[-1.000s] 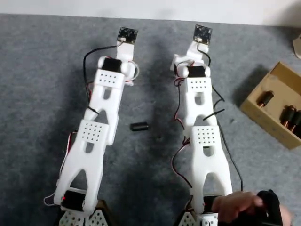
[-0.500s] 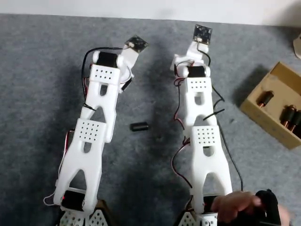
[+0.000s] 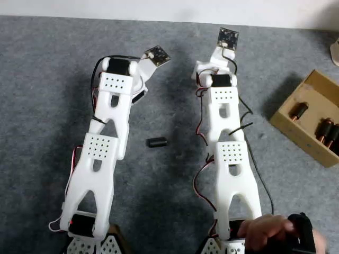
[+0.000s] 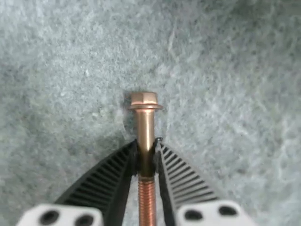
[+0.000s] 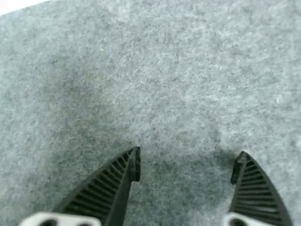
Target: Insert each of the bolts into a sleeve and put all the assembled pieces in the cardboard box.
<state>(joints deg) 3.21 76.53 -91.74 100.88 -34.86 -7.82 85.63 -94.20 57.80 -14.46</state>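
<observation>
The left arm has just swung its wrist toward one o'clock, left fingers (image 4: 115, 175) easing open around the bolt (image 4: 145, 123) — so the sleeve (image 3: 157, 142), lying mid-surface, likely comes next. Right fingers (image 5: 115, 181) gape, empty; the box (image 3: 294, 135) sits at three o'clock.

Bolt (image 4: 145, 123): copper-toned metal, glossy; smooth on flanged hex head and upper shank, threaded lower down.
Left gripper (image 4: 146, 143) fingers (image 4: 110, 176): black plastic, ribbed, matt; white plastic mounts behind.
Right gripper (image 5: 189, 160): same black ribbed plastic.
Table cover (image 3: 47, 95): grey felt-like cloth, fuzzy, matt.
Arms (image 3: 100, 159): white plastic, smooth, matt, with perforated panels.
Sleeve (image 3: 157, 142): black, dull finish.
Cardboard box (image 3: 296, 136): brown paperboard, matt.
Pieces in box (image 3: 299, 111): coppery metal, with black parts.
</observation>
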